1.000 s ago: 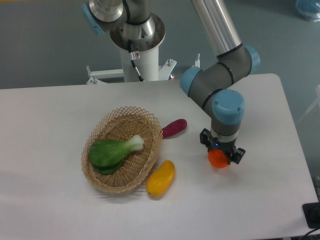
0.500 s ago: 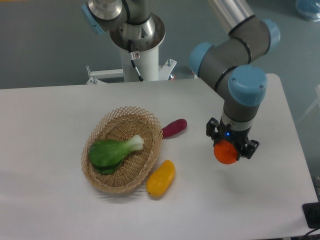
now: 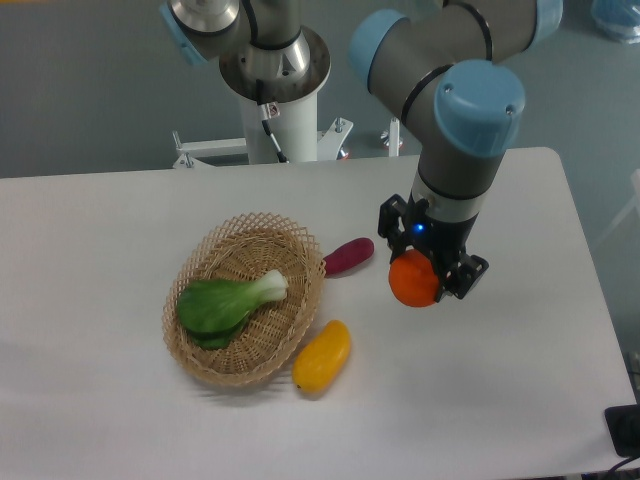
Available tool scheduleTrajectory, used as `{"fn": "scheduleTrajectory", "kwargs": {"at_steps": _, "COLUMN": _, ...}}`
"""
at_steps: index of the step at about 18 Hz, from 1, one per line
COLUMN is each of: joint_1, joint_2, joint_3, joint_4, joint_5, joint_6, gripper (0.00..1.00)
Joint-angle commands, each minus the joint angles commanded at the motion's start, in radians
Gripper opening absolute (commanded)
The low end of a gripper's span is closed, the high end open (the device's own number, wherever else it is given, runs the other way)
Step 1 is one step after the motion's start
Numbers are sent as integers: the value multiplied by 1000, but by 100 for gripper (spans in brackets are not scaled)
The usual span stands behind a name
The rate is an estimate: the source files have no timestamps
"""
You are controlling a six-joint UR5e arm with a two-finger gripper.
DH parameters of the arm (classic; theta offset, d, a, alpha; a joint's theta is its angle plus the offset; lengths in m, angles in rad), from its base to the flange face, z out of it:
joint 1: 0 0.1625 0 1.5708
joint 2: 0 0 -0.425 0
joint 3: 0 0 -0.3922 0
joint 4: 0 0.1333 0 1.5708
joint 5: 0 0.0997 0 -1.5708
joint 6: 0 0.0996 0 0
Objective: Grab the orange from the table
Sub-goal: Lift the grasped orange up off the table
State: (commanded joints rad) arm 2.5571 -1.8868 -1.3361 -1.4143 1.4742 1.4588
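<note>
White matte desk (image 3: 120, 420) w/ rounded corners fills most of the view; behind it a grey-blue floor and my white pedestal base (image 3: 275, 95) w/ a black cable running down it. At the top right corner sits a pale blue object, cut off by the frame, can't tell what it is. Dark corner of smth at bottom right edge, also cropped.

My claw (image 3: 424, 268) is closed on the orange (image 3: 413, 279), fingers either side of it; the fruit hangs under my wrist, above the desk, right of the purple vegetable (image 3: 348, 256). Claw's black fingers are plain to see, only their tips partly hidden behind the orange, so exact contact pts are hard to see. A small blue light shows on the wrist.

Wicker basket (image 3: 200, 355) sits left of centre on the desk, w/ a green leafy veg (image 3: 225, 303) lying inside, white stem pointing right. Purple vegetable lies just beside the basket's right rim, touching or nearly, can't tell. Yellow-orange fruit (image 3: 322, 356) lies at the basket's lower right edge, right against it.

My upper arm is cut off by the top of the frame.
</note>
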Motion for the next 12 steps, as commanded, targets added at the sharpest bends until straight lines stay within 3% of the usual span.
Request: {"fn": "scheduleTrajectory", "kwargs": {"at_steps": 12, "joint_1": 8, "joint_2": 11, "joint_3": -3, "joint_4": 2, "joint_5": -6, "joint_6": -6, "gripper": 68}}
